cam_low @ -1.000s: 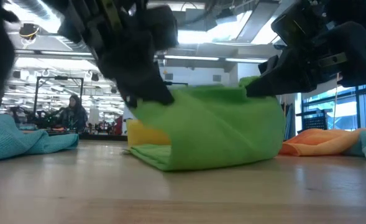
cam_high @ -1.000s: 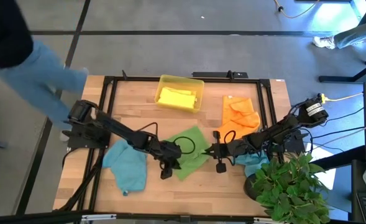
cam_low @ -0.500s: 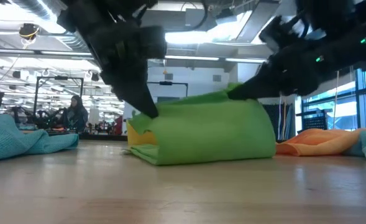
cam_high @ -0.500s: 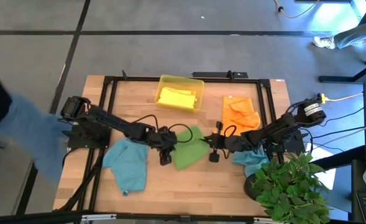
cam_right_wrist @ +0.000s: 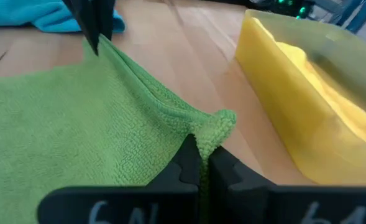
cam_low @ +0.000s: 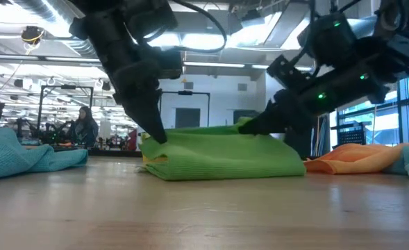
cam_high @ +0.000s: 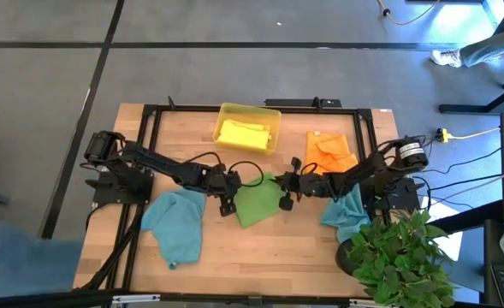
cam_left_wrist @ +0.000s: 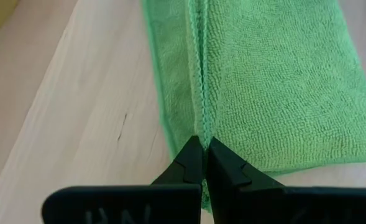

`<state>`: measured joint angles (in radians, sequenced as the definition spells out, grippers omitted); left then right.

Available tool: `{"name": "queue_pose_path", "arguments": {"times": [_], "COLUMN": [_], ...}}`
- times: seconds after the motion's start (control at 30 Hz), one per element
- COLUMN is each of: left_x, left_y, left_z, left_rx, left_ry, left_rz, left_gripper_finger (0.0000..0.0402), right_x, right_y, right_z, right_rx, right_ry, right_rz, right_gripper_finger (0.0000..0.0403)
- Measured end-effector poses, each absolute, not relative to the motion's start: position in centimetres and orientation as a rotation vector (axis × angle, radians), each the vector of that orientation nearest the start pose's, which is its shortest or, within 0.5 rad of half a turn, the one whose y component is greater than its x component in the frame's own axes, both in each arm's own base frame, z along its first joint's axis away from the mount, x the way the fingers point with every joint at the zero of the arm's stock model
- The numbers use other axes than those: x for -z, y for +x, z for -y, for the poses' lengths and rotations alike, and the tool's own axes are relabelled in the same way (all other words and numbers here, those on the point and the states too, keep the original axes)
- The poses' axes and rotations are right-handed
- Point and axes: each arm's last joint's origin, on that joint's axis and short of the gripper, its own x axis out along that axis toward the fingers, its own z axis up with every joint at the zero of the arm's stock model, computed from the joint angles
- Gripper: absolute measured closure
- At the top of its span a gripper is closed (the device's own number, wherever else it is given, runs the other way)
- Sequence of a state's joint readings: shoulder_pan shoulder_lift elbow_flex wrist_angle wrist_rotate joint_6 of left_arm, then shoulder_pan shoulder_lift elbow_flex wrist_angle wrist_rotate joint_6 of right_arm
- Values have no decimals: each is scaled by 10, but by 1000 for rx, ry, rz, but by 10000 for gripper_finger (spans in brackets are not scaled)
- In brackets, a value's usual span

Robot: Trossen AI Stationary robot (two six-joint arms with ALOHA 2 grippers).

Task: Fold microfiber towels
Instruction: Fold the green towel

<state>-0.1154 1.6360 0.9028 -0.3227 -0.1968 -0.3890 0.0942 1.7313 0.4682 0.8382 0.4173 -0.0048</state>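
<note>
High view is showing me the green towel (cam_high: pixel 256 204) lying near the middle of the bench, doubled over, with both arms reaching in at its far edge. I am reading the left gripper (cam_high: pixel 228 188) as closed on the towel's far left corner and the right gripper (cam_high: pixel 284 190) as closed on its far right corner; both wrist views are confirming this, each pair of dark fingers pinched tight on green hem. Low view is showing the upper layer still held up above the lower one, edges roughly aligned, so I am judging this fold as brought over but not yet released.

Progress, as I am assessing it: one fold on the green towel is close to done. A teal towel (cam_high: pixel 175 224) is lying crumpled toward the bench's front left corner. A second teal towel (cam_high: pixel 344 214) is bunched near the right edge, partly under the right arm. The orange towel (cam_high: pixel 329 154) is lying loosely heaped toward the far right corner. Those three are looking unfolded and are remaining to be worked.

Containers: the yellow plastic tray (cam_high: pixel 225 114) is sitting at the far edge near the middle, and it is holding a yellow towel (cam_high: pixel 244 134), apparently already folded.
</note>
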Motion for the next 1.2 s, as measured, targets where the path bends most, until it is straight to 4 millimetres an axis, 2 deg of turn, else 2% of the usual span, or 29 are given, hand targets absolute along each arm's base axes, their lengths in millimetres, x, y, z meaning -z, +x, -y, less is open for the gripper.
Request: {"name": "queue_pose_path", "arguments": {"times": [0.27,0.53,0.8,1.0,1.2], "left_x": [-163,-150,-143,-143,-156], "left_y": [304,307,308,309,306], "left_z": [31,28,21,19,19], "left_rx": [-267,-280,-315,-321,-318], "left_ry": [-190,-178,-179,-152,-161], "left_rz": [-1027,-1065,-1084,-1078,-1040], "left_gripper_finger": [401,399,348,317,318], "right_x": [-97,-96,-92,-95,-97], "right_y": [296,298,295,295,295], "right_z": [-7,-7,-5,-4,-5], "right_rx": [314,345,417,449,444], "right_ry": [-114,-135,-146,-212,-218], "right_rz": [-456,-464,-503,-497,-493], "right_gripper_finger": [399,396,389,350,276]}}
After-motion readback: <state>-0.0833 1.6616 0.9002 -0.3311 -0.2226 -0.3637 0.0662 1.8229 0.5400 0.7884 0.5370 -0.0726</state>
